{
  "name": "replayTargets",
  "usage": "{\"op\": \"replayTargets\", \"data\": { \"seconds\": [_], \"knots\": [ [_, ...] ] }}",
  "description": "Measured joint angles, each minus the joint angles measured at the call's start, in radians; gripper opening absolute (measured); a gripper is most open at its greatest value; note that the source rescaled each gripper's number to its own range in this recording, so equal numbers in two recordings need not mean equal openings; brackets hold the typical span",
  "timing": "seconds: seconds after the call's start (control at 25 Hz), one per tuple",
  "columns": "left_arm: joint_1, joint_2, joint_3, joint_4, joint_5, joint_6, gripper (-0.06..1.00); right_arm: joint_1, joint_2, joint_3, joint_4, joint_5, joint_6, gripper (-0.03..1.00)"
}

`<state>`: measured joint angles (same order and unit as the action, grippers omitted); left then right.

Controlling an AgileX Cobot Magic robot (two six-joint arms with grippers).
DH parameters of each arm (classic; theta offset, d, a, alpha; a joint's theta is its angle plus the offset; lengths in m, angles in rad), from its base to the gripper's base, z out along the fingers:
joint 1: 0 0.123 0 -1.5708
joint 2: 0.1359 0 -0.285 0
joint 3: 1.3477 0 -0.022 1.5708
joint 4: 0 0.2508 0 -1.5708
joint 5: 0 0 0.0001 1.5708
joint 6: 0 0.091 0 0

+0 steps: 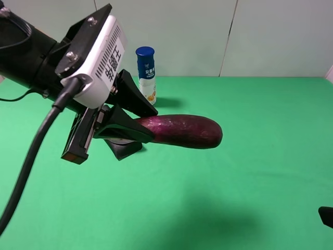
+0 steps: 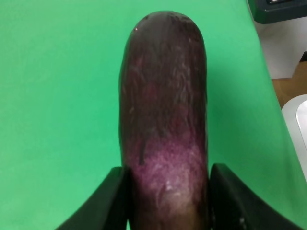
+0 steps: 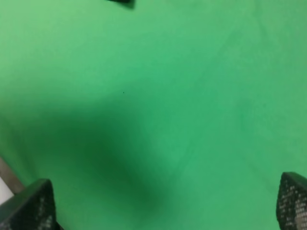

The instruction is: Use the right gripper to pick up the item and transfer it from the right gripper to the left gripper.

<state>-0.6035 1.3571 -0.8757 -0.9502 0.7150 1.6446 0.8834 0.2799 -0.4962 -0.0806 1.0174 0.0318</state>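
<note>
L gripper (image 1: 148,125) clamped on eggplant (image 1: 187,131), clear above green cloth (image 1: 250,182); R gripper (image 3: 163,201) jaws wide apart, empty.

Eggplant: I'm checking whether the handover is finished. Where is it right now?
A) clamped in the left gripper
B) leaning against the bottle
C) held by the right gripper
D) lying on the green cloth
A: the left gripper is shut on one end of the eggplant, which juts out above the green cloth, while the right gripper stands open with nothing between its fingers.
</note>
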Motion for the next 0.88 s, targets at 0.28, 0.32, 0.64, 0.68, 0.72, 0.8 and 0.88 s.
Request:
{"op": "replayTargets", "data": {
  "seconds": [0.28,0.32,0.64,0.68,0.72,0.8,0.88],
  "knots": [
    [0.000,0.000,0.000,0.002,0.000,0.000,0.00,0.000,-0.001,0.000,0.000,0.000,0.001,1.00],
    [0.000,0.000,0.000,0.001,0.000,0.000,0.00,0.000,-0.001,0.000,0.000,0.000,0.001,1.00],
    [0.000,0.000,0.000,-0.038,-0.029,-0.009,0.00,-0.132,-0.099,0.000,0.000,-0.002,0.001,1.00],
    [0.000,0.000,0.000,-0.047,-0.032,-0.009,0.00,-0.167,-0.132,0.000,0.000,-0.002,0.001,1.00],
    [0.000,0.000,0.000,-0.051,-0.034,-0.009,0.00,-0.203,-0.161,0.000,0.000,-0.002,0.001,1.00],
    [0.000,0.000,0.000,-0.056,-0.040,-0.011,0.00,-0.276,-0.233,0.000,0.000,-0.002,0.001,1.00],
    [0.000,0.000,0.000,-0.056,-0.050,-0.017,0.00,-0.344,-0.273,0.000,0.000,-0.002,0.001,1.00]
  ]
}}
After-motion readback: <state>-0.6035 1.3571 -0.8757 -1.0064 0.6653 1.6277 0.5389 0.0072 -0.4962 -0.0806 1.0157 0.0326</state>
